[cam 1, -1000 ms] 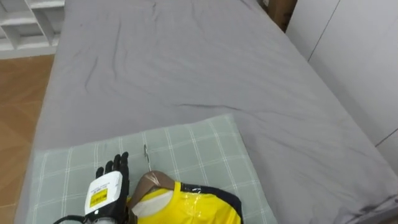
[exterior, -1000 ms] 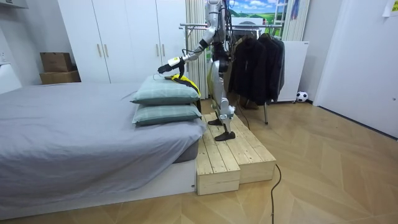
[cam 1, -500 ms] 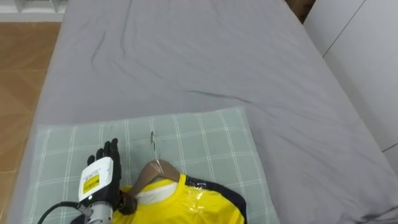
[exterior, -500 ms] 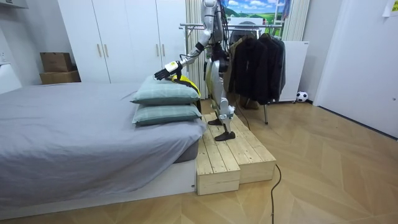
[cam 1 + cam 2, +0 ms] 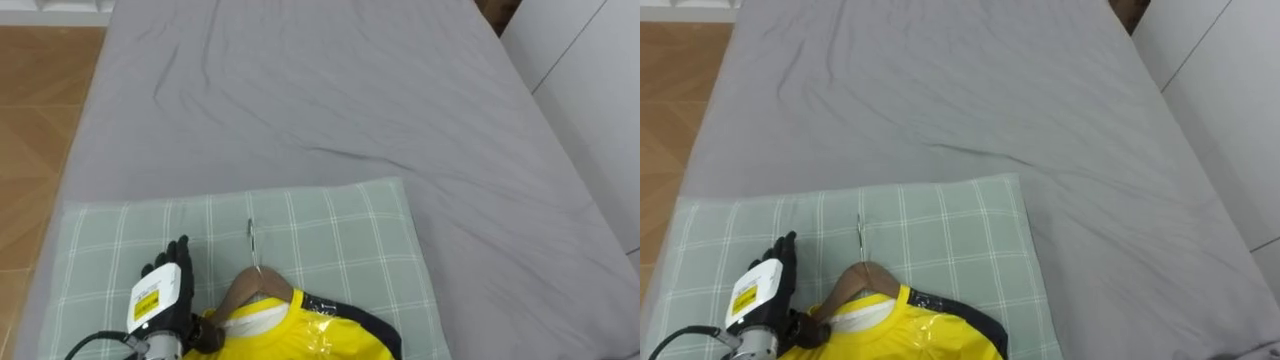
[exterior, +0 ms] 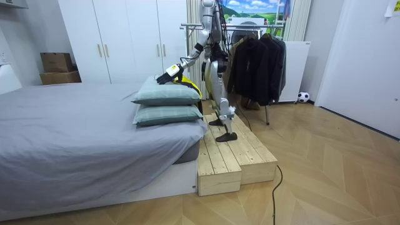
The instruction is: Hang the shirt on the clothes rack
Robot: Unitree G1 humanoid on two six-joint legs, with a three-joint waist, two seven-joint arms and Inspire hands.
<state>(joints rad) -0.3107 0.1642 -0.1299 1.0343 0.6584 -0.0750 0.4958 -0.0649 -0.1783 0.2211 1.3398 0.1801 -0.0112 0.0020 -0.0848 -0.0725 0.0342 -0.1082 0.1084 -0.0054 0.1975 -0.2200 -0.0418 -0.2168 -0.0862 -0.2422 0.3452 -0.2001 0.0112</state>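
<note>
A yellow shirt with dark trim lies on a wooden hanger on the green checked pillow at the head of the bed. The hanger's metal hook points away from me across the pillow. My left hand rests on the pillow just left of the hanger. Its fingers are stretched forward and its thumb sits at the hanger's left end. In the room view I stand on a wooden platform beside the bed, left arm reaching out so the left hand is over the pillows.
The grey bed stretches away beyond the pillow, with wood floor to its left. Behind me in the room view stands a clothes rack with dark jackets. A second pillow lies under the first.
The eye view has shifted a little over the bed. My left arm has lowered toward the pillow, and the hand now lies further left of the hook.
</note>
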